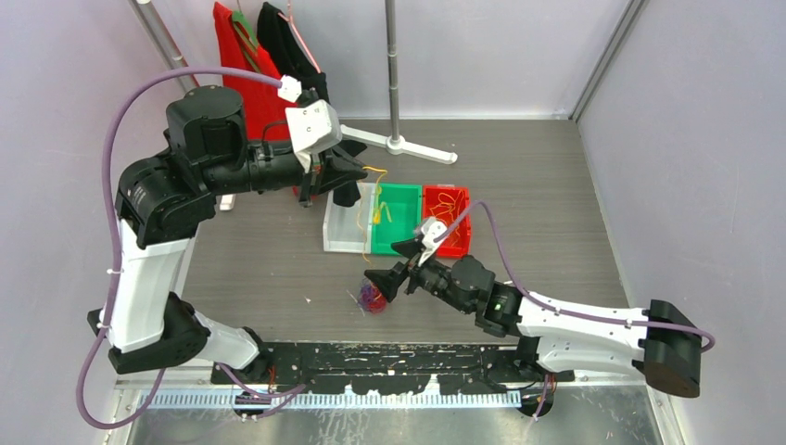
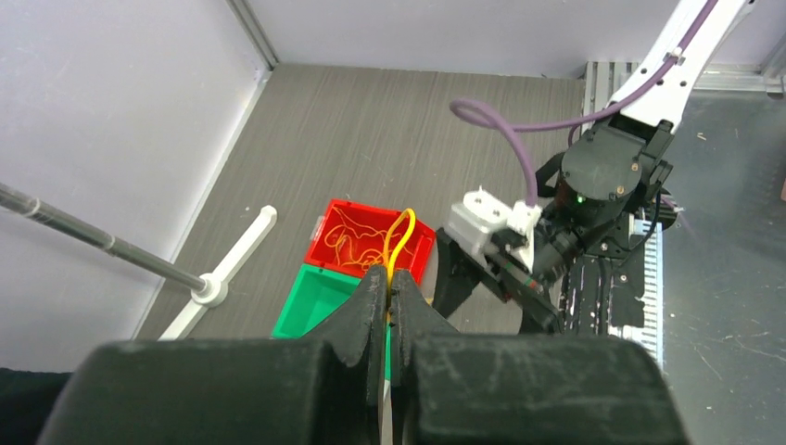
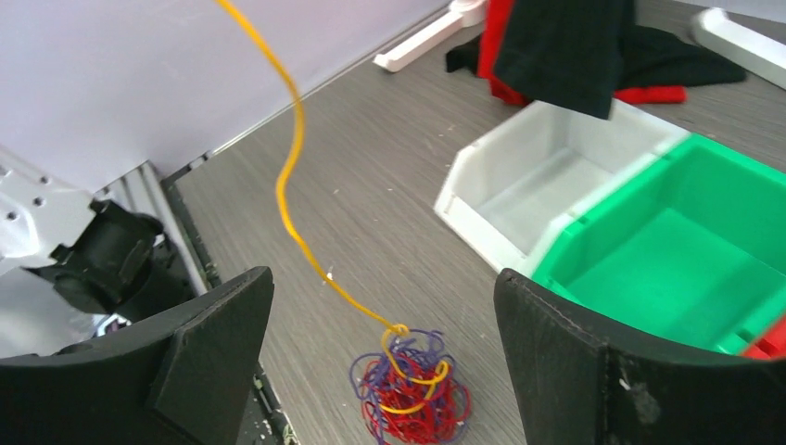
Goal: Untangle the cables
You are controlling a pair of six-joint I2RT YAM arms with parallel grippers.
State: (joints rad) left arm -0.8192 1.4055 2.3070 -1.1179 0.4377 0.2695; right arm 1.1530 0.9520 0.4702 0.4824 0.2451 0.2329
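Note:
The cables form a small wad [image 3: 412, 397] of red and purple loops on the floor, with a yellow cable [image 3: 292, 176] rising out of it. In the top view the wad [image 1: 372, 297] lies in front of the bins. My left gripper [image 2: 389, 278] is raised above the bins and shut on the yellow cable [image 2: 400, 236], which loops out past its fingertips. In the top view that left gripper [image 1: 357, 176] is high, beside the white bin. My right gripper [image 3: 382, 306] hangs wide open well above the wad with nothing between its fingers; from above this gripper [image 1: 394, 266] is just right of it.
A white bin [image 1: 348, 227], a green bin [image 1: 397, 218] and a red bin [image 1: 447, 218] stand side by side at mid-table; the red one holds several orange cables [image 2: 357, 239]. A rack base [image 1: 399, 144] and hanging red and black clothes [image 1: 250, 46] stand at the back.

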